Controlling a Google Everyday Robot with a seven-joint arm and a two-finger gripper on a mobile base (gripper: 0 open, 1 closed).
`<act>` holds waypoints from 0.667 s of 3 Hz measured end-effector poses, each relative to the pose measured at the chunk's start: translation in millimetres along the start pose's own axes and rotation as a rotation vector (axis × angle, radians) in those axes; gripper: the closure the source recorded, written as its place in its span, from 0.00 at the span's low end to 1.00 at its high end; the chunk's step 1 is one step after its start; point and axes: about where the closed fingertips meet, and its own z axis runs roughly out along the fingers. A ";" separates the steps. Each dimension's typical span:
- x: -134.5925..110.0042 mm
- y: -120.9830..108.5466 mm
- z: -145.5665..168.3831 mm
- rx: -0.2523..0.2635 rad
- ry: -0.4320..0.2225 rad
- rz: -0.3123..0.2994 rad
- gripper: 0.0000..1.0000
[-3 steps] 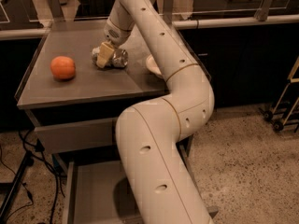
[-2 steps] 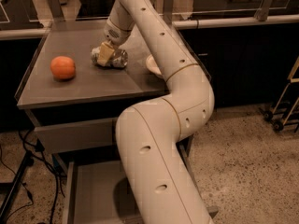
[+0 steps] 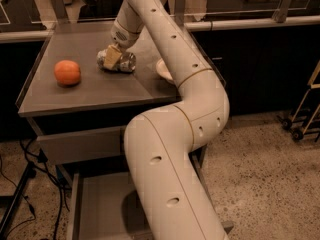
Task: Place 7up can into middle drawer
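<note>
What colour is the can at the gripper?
The 7up can is silvery, faintly green; camera view. The gripper is near its middle.

Single view, high, set close behind the arm (image 3: 170, 149), facing forward and down over the cabinet top (image 3: 90, 91). Far field: gripper (image 3: 113, 58) at the 7up can (image 3: 125, 63) on that top; near bottom edge: middle drawer (image 3: 100, 204), open, partly behind the arm.
</note>
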 end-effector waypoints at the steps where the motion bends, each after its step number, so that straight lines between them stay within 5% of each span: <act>1: -2.9 1.2 -17.8 -0.005 -0.048 -0.009 1.00; 2: 2.4 -2.5 -43.2 0.012 -0.080 -0.002 1.00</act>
